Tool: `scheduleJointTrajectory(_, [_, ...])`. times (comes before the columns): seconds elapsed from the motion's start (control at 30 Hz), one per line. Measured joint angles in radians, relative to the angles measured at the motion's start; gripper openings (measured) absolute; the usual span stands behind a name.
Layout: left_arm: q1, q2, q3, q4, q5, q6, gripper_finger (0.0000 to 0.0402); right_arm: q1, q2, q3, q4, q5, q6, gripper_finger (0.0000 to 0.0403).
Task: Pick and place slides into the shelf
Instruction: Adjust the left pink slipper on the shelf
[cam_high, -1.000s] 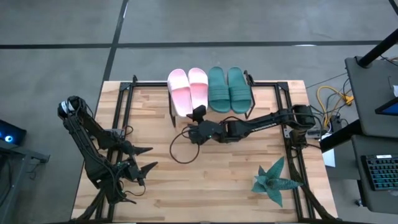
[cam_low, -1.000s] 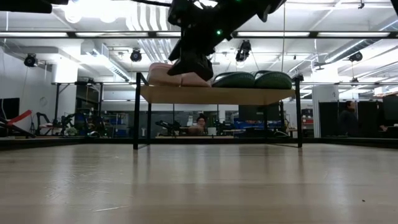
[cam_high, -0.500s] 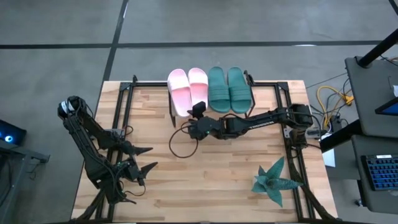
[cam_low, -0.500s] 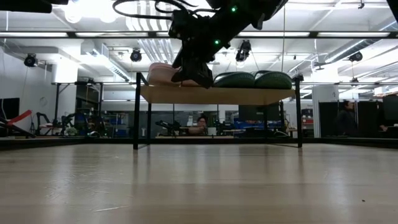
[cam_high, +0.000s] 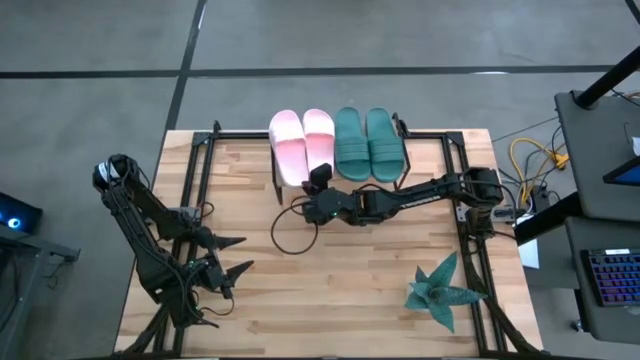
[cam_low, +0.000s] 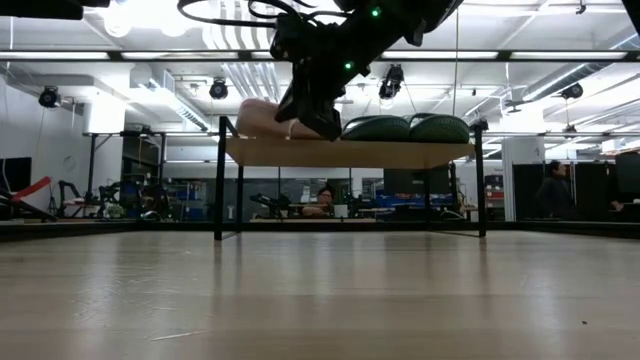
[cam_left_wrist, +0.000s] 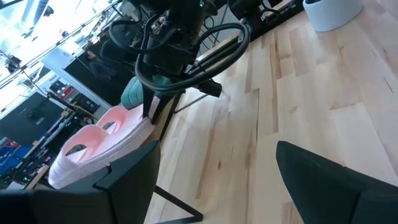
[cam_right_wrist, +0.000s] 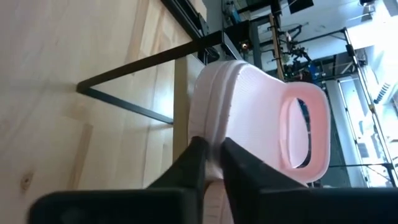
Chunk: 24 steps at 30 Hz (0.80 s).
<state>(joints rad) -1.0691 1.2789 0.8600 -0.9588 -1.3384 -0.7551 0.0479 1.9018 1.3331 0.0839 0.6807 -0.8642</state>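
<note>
The right gripper (cam_right_wrist: 210, 163) is seen with fingers nearly together at the heel edge of a pale pink slide (cam_right_wrist: 261, 121); whether the rim is pinched cannot be told. Any nudge should be kept gentle and square to the shelf (cam_low: 345, 152). Both pairs, pink (cam_high: 301, 145) and teal (cam_high: 368, 143), lie side by side on it. The left gripper (cam_high: 240, 255) is parked wide open.

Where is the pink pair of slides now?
In the high view the pink slides sit on the shelf's left half, beside the green slides, the right gripper at them.
</note>
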Motion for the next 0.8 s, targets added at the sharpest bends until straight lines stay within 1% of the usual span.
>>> scheduleJointTrajectory(0.07, [0.000,0.000,0.000,0.000,0.003,0.000,0.0303,0.004,0.000,0.001,0.000,0.001,-0.001,0.0020])
scheduleJointTrajectory(0.1, [0.000,0.000,0.000,0.000,0.005,0.000,0.0303,0.008,0.000,0.003,0.000,0.009,-0.008,0.0016])
scheduleJointTrajectory(0.3, [0.000,0.000,0.000,0.001,0.005,0.000,0.0303,0.049,0.000,0.041,0.001,0.145,-0.070,0.0014])
scheduleJointTrajectory(0.43, [0.000,0.000,0.000,0.002,0.005,0.000,0.0303,0.078,0.000,0.077,-0.007,0.190,-0.070,0.0013])
scheduleJointTrajectory(0.53, [0.000,0.000,0.000,0.008,0.005,0.000,0.0303,0.091,0.000,0.111,-0.066,0.230,-0.052,0.0013])
scheduleJointTrajectory(0.8, [0.000,0.000,0.000,0.008,0.005,0.000,0.0303,0.092,0.000,0.203,-0.223,0.240,0.055,0.0012])
